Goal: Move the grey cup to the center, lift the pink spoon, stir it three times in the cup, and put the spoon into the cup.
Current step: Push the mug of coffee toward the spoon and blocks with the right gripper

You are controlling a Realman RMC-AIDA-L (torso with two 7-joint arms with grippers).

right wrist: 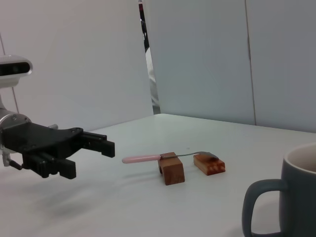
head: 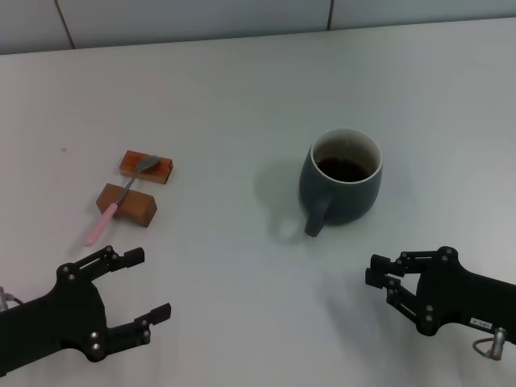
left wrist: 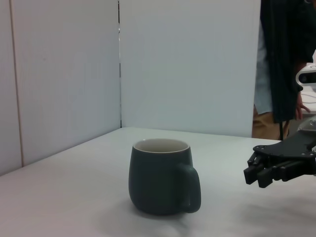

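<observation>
The grey cup [head: 343,179] stands upright on the white table, right of middle, with dark liquid inside and its handle toward the table's front. It also shows in the left wrist view [left wrist: 160,177] and the right wrist view [right wrist: 291,197]. The pink spoon [head: 102,225] lies across two brown wooden blocks at the left, bowl on the far block; it also shows in the right wrist view [right wrist: 143,159]. My left gripper [head: 153,284] is open and empty, near the front edge just in front of the spoon. My right gripper [head: 375,271] is partly open and empty, in front of the cup, apart from it.
The near wooden block [head: 126,204] and the far wooden block [head: 147,168] carry the spoon. The white table [head: 234,105] ends at a wall behind. A person [left wrist: 281,59] stands beyond the table in the left wrist view.
</observation>
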